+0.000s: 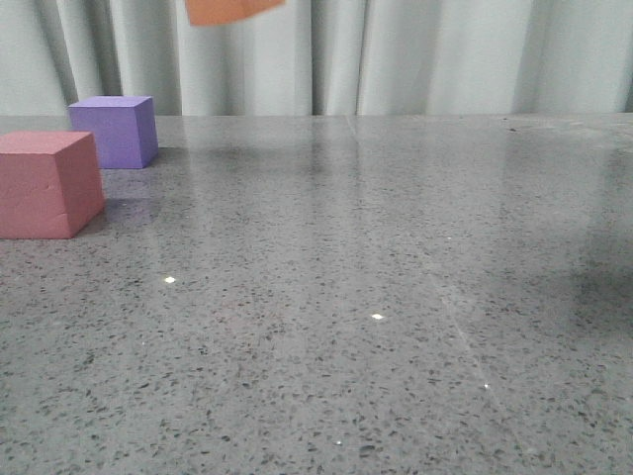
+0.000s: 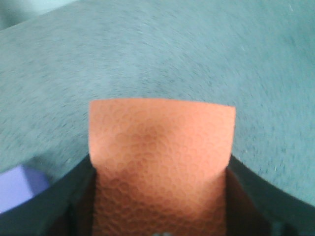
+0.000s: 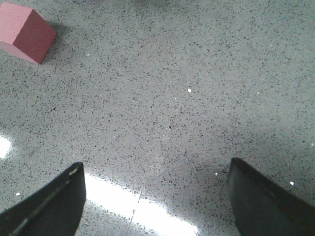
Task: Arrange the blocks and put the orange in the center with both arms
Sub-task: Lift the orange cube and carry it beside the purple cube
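The orange cube (image 2: 161, 162) fills the left wrist view, clamped between the dark fingers (image 2: 71, 196) of my left gripper (image 2: 160, 169). In the front view only its lower edge (image 1: 232, 10) shows at the top, high above the table. The pink cube (image 1: 45, 184) rests at the table's left edge, and it also appears in the right wrist view (image 3: 25, 30). Behind it stands the purple cube (image 1: 116, 130), whose corner shows in the left wrist view (image 2: 19, 189). My right gripper (image 3: 156, 169) hangs open over bare table, holding nothing.
The speckled grey tabletop (image 1: 396, 297) stretches to the right of the cubes. Pale curtains (image 1: 445, 54) close off the back. A dark shadow (image 1: 603, 267) lies at the right edge.
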`<state>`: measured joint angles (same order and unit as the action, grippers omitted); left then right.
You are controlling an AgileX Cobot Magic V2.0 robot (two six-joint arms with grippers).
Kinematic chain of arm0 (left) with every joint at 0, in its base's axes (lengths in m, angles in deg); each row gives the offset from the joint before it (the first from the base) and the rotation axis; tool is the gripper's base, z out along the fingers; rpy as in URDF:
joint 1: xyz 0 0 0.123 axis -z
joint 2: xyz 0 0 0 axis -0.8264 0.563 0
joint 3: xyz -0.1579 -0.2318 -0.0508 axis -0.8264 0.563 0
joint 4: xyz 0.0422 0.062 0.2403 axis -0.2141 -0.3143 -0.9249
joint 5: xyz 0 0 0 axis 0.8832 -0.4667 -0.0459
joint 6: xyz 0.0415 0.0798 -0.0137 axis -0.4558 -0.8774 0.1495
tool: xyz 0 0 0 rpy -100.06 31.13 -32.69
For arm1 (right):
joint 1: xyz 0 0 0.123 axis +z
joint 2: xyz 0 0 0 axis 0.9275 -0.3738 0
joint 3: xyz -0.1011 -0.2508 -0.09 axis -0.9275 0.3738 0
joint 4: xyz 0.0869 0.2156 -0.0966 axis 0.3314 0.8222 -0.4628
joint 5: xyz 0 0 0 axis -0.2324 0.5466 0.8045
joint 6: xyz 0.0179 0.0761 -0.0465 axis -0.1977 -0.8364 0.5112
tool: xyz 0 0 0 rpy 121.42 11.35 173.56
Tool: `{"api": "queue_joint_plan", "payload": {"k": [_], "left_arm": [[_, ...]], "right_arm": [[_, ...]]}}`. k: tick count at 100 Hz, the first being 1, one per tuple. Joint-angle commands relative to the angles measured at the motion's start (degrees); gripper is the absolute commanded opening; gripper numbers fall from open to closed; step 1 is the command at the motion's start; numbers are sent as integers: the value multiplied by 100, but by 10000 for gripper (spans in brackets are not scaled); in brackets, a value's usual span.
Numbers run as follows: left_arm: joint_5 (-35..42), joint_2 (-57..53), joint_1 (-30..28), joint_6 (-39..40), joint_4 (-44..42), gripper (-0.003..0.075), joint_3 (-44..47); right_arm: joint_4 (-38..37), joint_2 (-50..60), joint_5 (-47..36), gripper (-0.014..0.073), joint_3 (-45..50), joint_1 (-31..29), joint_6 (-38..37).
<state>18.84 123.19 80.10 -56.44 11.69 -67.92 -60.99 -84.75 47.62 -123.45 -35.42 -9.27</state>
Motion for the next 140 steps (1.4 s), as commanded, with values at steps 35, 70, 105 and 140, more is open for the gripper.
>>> {"api": "queue_joint_plan", "payload": {"k": [35,70,105,140], "left_arm": [[-1136,-684,27,1631,-1833,70,-175],[-708,-1232,5,2110,-2339,70,1063],[-34,-1282,-439,2110,-1711,70,1833],[355,-1263,-486,2085,-1562,70,2404]], "right_arm": [[-45,97,-296,590,-138,-5,53],[-45,97,-296,590,-138,-5,53],[-45,97,-296,590,-138,-5,53],[-45,97,-370,590,-138,-5,53]]}}
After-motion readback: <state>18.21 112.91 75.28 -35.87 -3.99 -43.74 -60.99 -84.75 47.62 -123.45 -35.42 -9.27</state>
